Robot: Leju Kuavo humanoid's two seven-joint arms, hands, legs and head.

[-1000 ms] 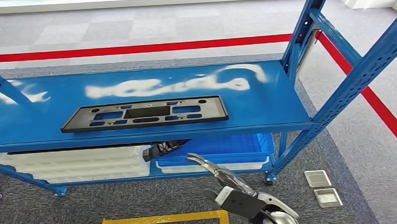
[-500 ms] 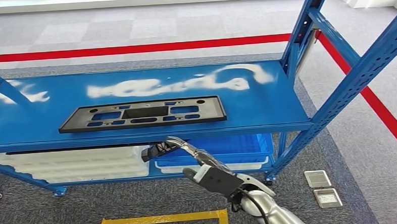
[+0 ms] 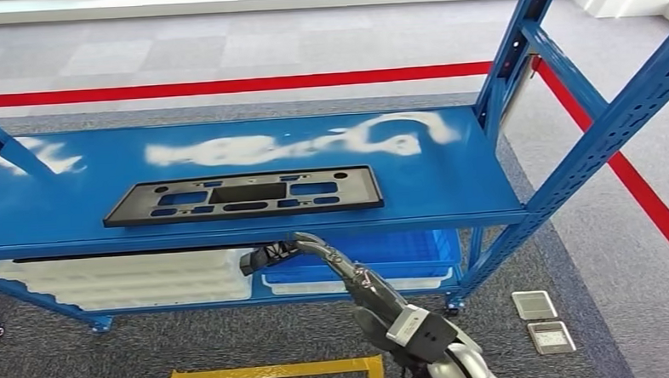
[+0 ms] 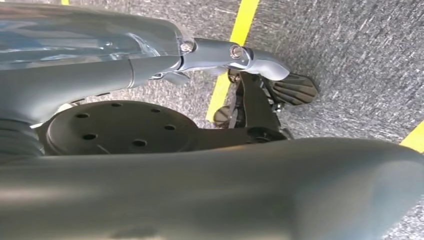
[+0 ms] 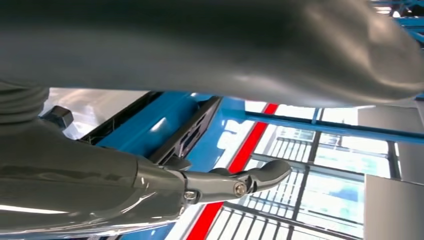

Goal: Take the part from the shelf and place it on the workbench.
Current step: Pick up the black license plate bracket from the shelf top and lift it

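The right hand [image 3: 365,290] reaches with fingers [image 3: 316,243] extended together, empty, tips just below the shelf [image 3: 450,180] front edge. The black part [image 3: 244,195] lies flat near that edge, left of centre, with bare blue surface behind and to its right.

Black part [image 3: 244,195], blue shelf [image 3: 450,180] with white glare patches, red floor line [image 3: 224,83], grey carpet [image 3: 572,255]

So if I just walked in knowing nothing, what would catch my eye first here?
Probably the long black part full of cutouts, lying flat on the bright blue shelf. Next, the robot's right hand reaching up from below toward the shelf's front edge, holding nothing. Red floor tape runs behind the shelf.
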